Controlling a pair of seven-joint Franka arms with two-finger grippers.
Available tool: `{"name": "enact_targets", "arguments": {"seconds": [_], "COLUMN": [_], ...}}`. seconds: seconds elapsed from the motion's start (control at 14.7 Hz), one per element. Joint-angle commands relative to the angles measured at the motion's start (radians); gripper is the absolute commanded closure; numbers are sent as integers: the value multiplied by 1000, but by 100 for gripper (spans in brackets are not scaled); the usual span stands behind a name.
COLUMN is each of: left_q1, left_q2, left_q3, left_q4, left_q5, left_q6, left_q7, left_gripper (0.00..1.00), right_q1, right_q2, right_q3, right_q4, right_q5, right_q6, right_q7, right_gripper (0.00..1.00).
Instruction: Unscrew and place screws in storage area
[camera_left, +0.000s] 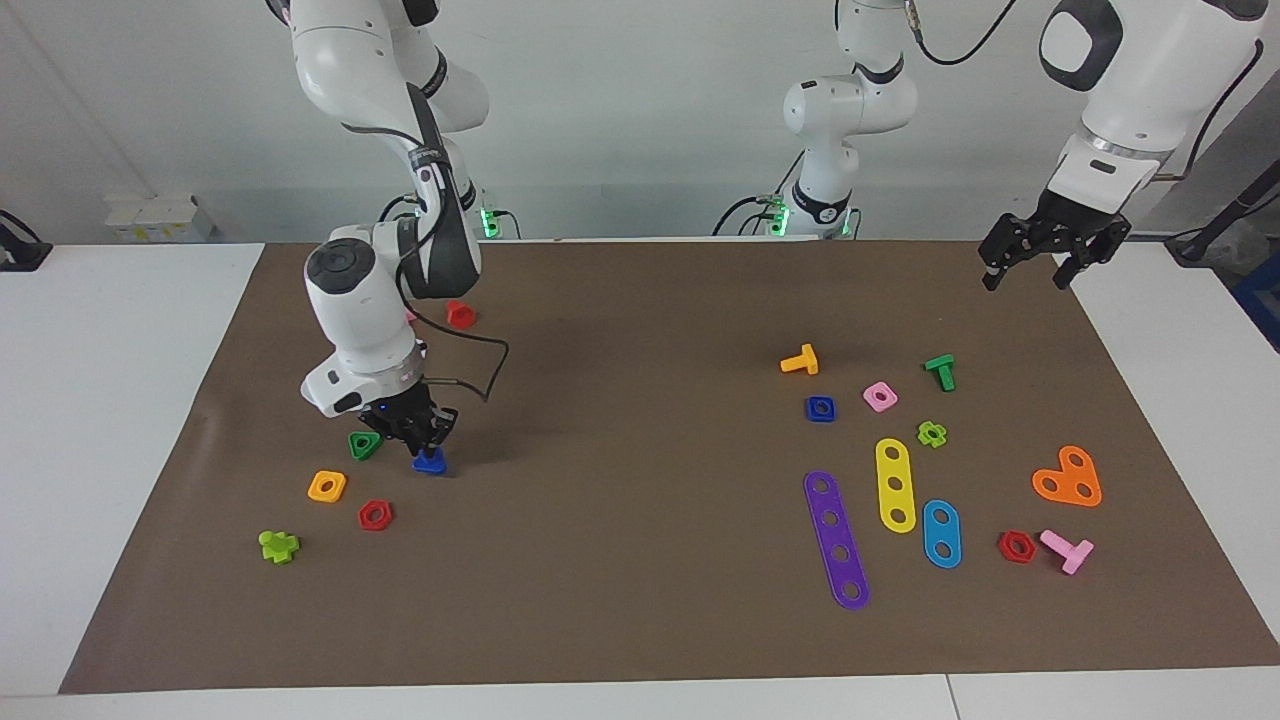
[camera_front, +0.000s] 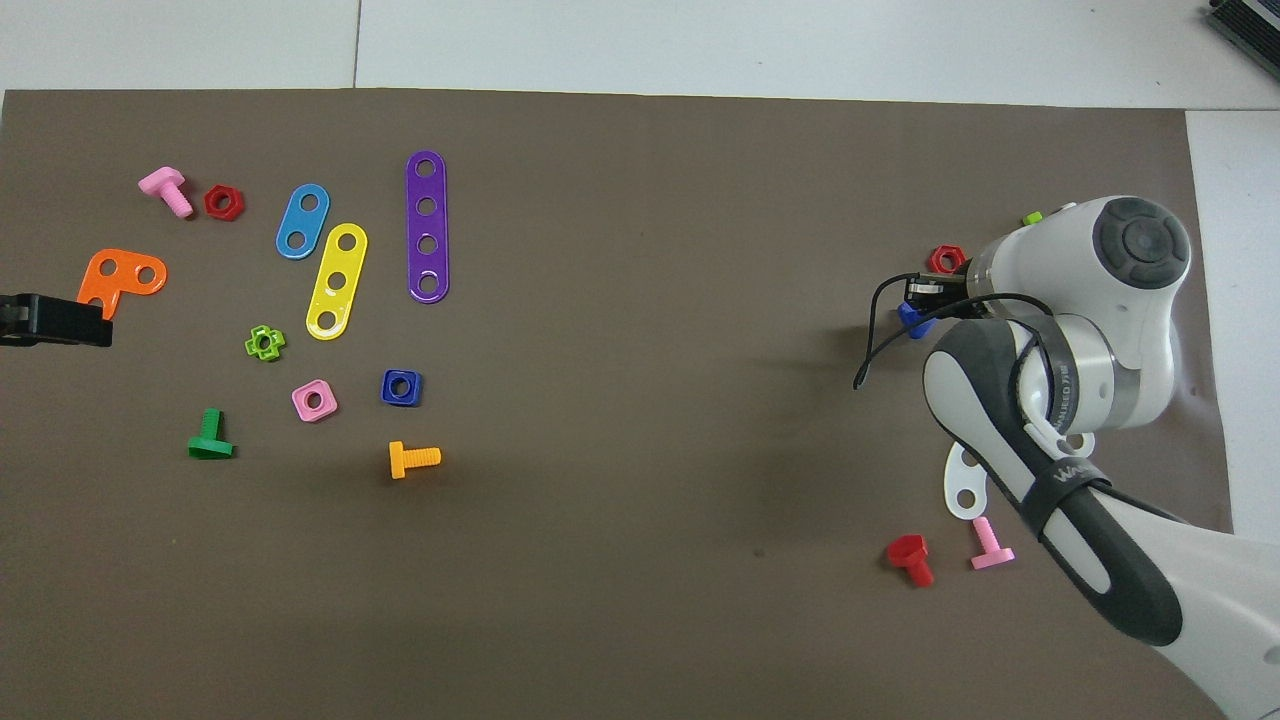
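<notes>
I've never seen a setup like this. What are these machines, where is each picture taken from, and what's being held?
Two white robot arms work at a table covered by a brown paper mat. One picture faces the robots from across the table; the other looks down from above their end.

The right claw is shut on a dark-blue bolt, low over the mat beside a green triangular nut, an orange square nut and a red hexagonal nut.

The left claw waits open above the mat's edge. Coloured strips and other bolts lie toward its end.

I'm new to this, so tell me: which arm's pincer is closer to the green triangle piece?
The right pincer, shut on the blue bolt, is just beside the green triangle piece. The left pincer waits, open, over the mat's other end.
</notes>
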Motion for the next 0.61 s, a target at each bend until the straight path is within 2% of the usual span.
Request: {"name": "enact_targets", "arguments": {"seconds": [0.0,0.07,0.14,0.2,0.41,0.55], "left_q1": [-7,-2,2,2,4,2], "left_q2": [-12,-12,-12,-12,-12,-12], "left_q3": [6,6,6,9,12,12], "left_q4": [-8,-8,-8,-8,-8,-8], "left_q5": [29,29,29,29,29,29], "left_q6": [-9,-11,-9,-11,-9,-11], "left_q7": [7,7,7,7,7,7], "left_gripper": [0,0,0,0,0,0], "right_q1": [-25,-25,-25,-28,-27,-18], "right_q2": [-2,-2,-2,-7,-48,-94], "right_q3": [13,13,13,13,12,13], "right_q4": [-9,-9,-8,-3,26,78], "right_q5": [19,21,21,19,19,19], "right_q6": [-11,-11,-11,-12,-70,-177], "right_q7": [-27,-27,-20,-19,-18,-18], "right_gripper": [100,57,9,3,2,2]}}
